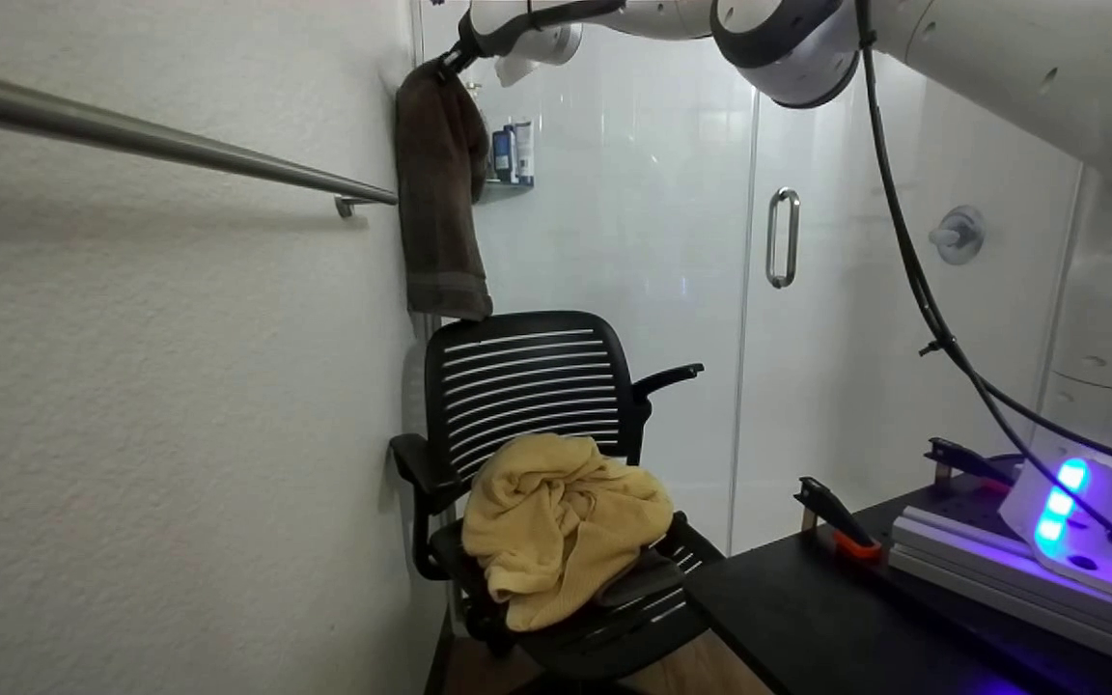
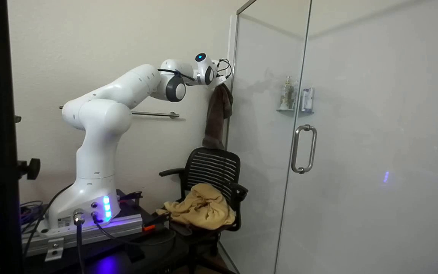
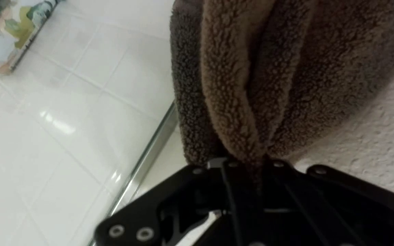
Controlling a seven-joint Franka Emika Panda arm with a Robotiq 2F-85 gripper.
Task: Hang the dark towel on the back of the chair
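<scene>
We see the gripper (image 3: 258,171) with its jaws drawn together on a thin, gathered fold of the dark towel (image 3: 231,89), holding it by the top. In the wrist view the towel lies from eleven to one o'clock of the tool, its pile in loose folds; a rough pale wall (image 3: 371,147) shows towards three o'clock and a metal strip (image 3: 143,171) towards nine. In both exterior views we find the towel hanging at about six o'clock below the gripper, its lower edge just by the top of the chair (image 1: 529,376), between eleven and twelve o'clock; whether they touch we cannot tell. A yellow cloth (image 1: 566,521) lies bunched on the seat.
</scene>
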